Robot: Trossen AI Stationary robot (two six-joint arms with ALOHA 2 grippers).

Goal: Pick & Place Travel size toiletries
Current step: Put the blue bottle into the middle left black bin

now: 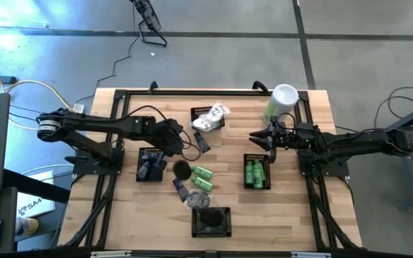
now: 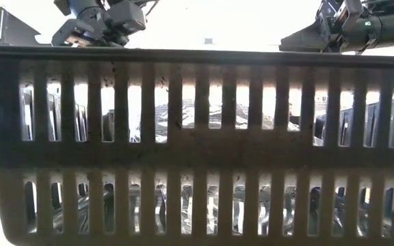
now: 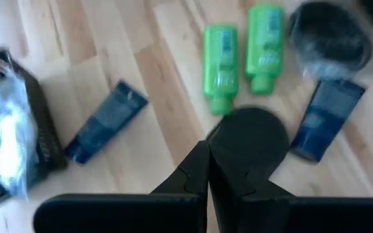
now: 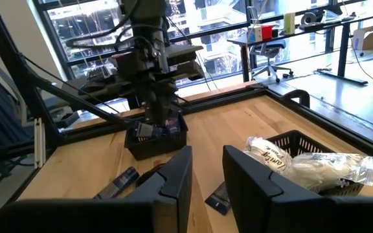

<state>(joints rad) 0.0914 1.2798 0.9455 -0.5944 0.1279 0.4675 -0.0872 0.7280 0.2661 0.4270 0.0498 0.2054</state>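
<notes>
Four mesh baskets on the counter, toiletries partly sorted

Four black baskets sit on the wooden counter (image 1: pixel 292 215). One near the far edge (image 1: pixel 208 120) holds white crinkly packets (image 1: pixel 214 115), heaped above its rim. One toward the right edge (image 1: pixel 257 172) holds bright green bottles (image 1: pixel 255 173) lying side by side. One toward the left edge (image 1: pixel 150 165) holds small dark tubes, though the left arm partly covers it. One at the near edge (image 1: pixel 211 221) holds dark pieces that cannot be made out clearly.

Loose items lie in the middle of the counter between the baskets: two green bottles (image 1: pixel 202 173) side by side, a dark round piece (image 1: pixel 182 168) just beside them, a dark tube (image 1: pixel 181 188) toward the near edge, another dark tube (image 1: pixel 203 142) near the packet basket, and a dark crinkled piece (image 1: pixel 199 200) near the near-edge basket.

A tall pale-green canister with a white lid (image 1: pixel 281 102) stands at the far right corner.

The left gripper (image 1: pixel 174 136) hangs over the middle of the counter, jaws clenched together with nothing between them. The right gripper (image 1: pixel 258 139) is above the counter between the canister and the green-bottle basket; its jaws stand slightly apart and nothing shows between them.
</notes>
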